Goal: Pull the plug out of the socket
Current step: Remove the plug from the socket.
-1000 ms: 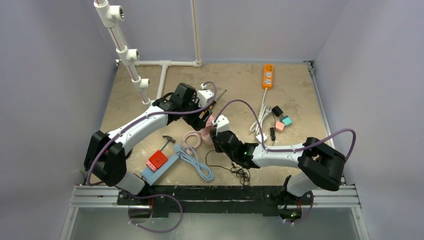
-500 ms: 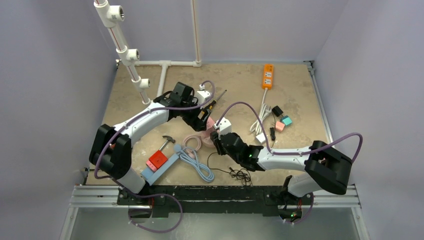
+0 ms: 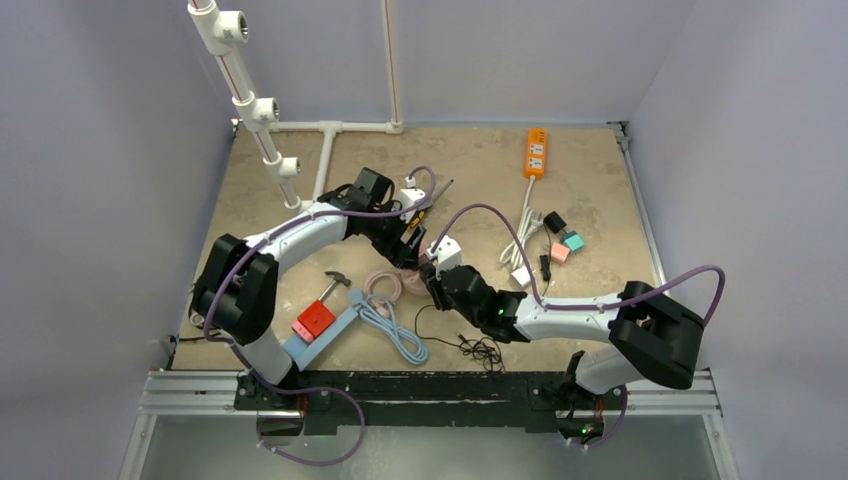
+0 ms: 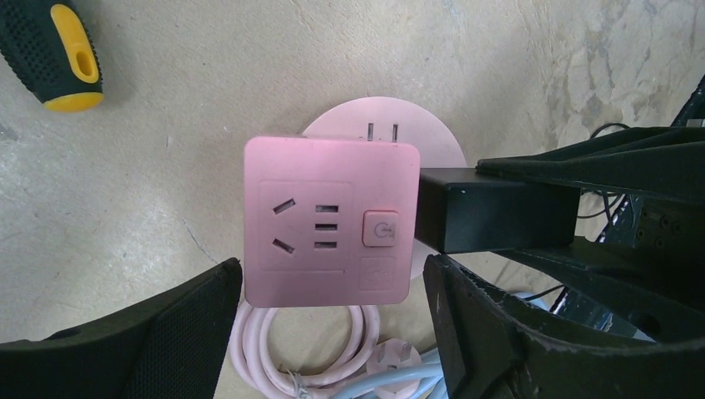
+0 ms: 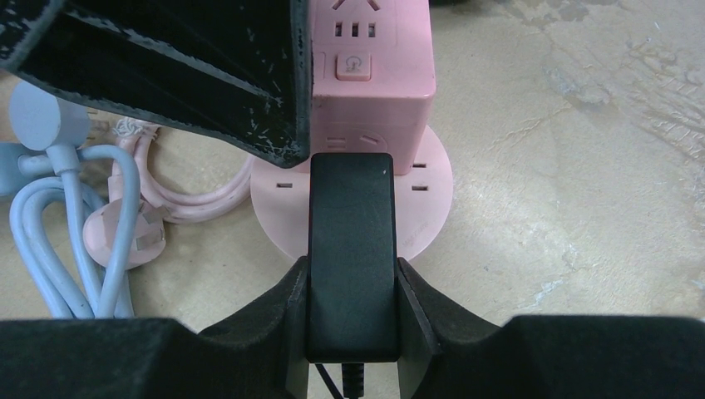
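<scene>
Pink socket cube (image 4: 330, 220) hemmed in: black plug (image 4: 496, 209) in the right gripper (image 5: 350, 278) blocks 3 o'clock, left gripper (image 4: 331, 287) flanks 5 and 7, coiled cord (image 4: 299, 341) fills 6. Bare table (image 4: 208, 91) lies open from 9 to 12, screwdriver (image 4: 54, 54) off at 10.

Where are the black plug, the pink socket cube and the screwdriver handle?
black plug (image 5: 349, 249): right wrist view, middle of its upper face.
pink socket cube (image 4: 328, 220): left wrist view, centre of its outlet face.
screwdriver handle (image 4: 46, 46): left wrist view, black textured part of the grip.

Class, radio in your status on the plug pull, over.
Right gripper shut on black plug. Left gripper open, fingers flanking pink socket cube. Plug not yet out. Pink cord coiled alongside, clear of plug.
</scene>
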You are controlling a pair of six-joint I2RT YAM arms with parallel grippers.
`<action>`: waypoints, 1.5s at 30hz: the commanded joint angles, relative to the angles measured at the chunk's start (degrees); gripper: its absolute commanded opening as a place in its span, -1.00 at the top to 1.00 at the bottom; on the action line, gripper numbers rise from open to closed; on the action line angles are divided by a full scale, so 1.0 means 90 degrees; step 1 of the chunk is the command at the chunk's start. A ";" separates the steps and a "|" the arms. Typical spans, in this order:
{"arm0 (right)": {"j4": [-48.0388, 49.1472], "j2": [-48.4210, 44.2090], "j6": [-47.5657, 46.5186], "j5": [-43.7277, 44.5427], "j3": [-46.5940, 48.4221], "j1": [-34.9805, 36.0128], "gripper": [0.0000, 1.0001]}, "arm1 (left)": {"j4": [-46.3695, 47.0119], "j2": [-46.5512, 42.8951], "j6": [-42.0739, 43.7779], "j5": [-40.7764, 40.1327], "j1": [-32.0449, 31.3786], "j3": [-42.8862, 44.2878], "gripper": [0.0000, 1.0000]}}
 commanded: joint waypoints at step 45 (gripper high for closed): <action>0.0552 0.0081 0.0746 -0.0487 0.0130 -0.1041 1.00 | 0.0380 0.0301 -0.0416 -0.2216 -0.0458 0.0059 1.00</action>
